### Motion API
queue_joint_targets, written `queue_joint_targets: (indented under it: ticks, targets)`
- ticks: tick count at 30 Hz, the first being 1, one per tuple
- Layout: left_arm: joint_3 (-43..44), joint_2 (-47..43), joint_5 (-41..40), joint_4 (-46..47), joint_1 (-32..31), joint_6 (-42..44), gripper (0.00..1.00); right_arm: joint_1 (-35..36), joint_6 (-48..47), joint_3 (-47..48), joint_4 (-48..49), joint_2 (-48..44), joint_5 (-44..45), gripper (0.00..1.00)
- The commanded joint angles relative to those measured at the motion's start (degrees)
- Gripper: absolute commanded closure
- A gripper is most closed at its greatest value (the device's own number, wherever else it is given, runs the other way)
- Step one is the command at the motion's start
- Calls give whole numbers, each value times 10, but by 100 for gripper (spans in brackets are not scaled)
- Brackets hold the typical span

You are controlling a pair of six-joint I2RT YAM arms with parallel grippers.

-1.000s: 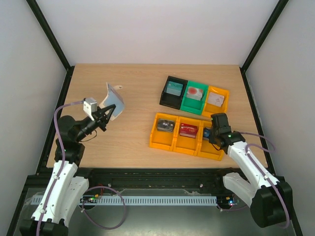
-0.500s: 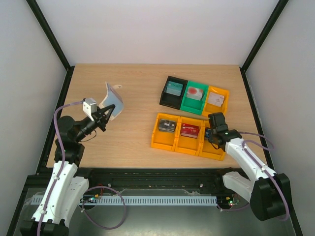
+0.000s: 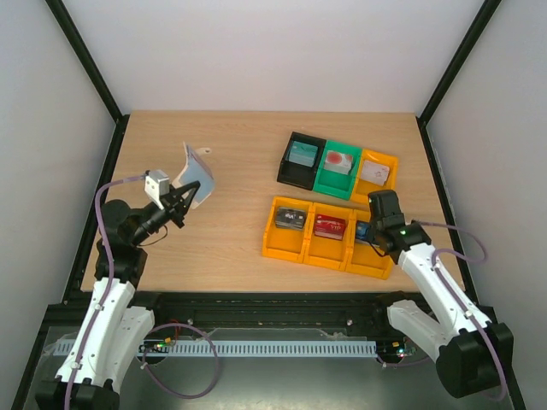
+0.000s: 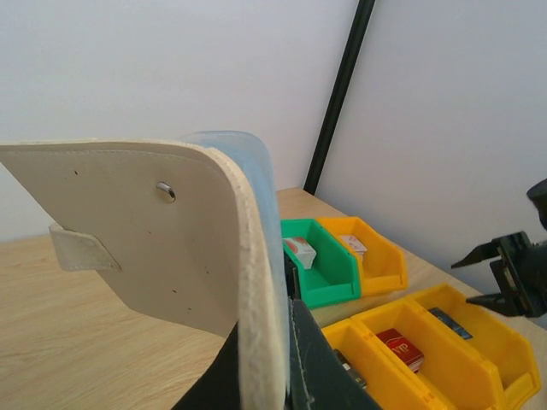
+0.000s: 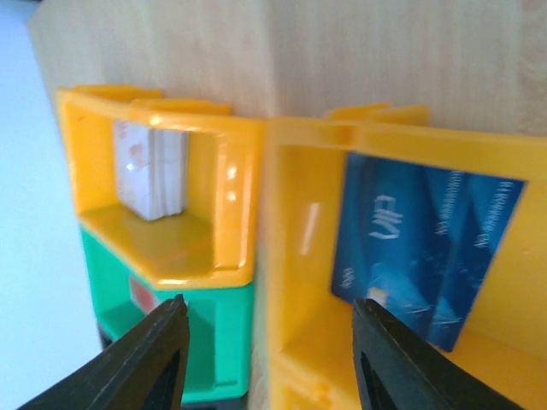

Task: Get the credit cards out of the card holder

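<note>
A blue card lies flat in the end yellow bin, a red card in the next; right gripper spread, empty; left gripper pinches the card holder upright, table's left

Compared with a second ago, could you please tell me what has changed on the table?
The right gripper has opened and let go of the blue card, which now lies in the yellow bin; the gripper also shifted slightly. The left gripper stays shut on the wallet, unmoved.
</note>
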Motion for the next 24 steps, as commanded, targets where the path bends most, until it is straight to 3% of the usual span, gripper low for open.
queue_joint_targets:
  ticks: [1,4,6,8,10,13,15,17,20,24]
  targets:
    - [11,1,15,22,5,11,98,0,-85,64,-25,-5,43,49]
    - [10,0,46,25,5,26,98,0,-242,107,59,23,31,50]
    - [13,1,78,29,4,42,98,1,-404,149,152,56,-7,48]
    - [23,5,108,28,4,59,98,0,-592,183,218,93,-81,44]
    - [38,11,144,18,3,85,98,0,-698,210,278,122,-191,44]
    - [66,18,198,-21,2,140,98,3,-750,243,365,157,-418,41]
    - [79,22,240,-45,2,179,98,18,-767,270,391,179,-514,41]
    - [93,24,278,-90,-1,253,98,51,-804,302,380,195,-529,39]
    - [132,32,276,-277,-15,432,98,121,-914,342,334,202,-520,35]
    - [181,51,245,-376,-23,498,98,183,-949,342,375,200,-619,24]
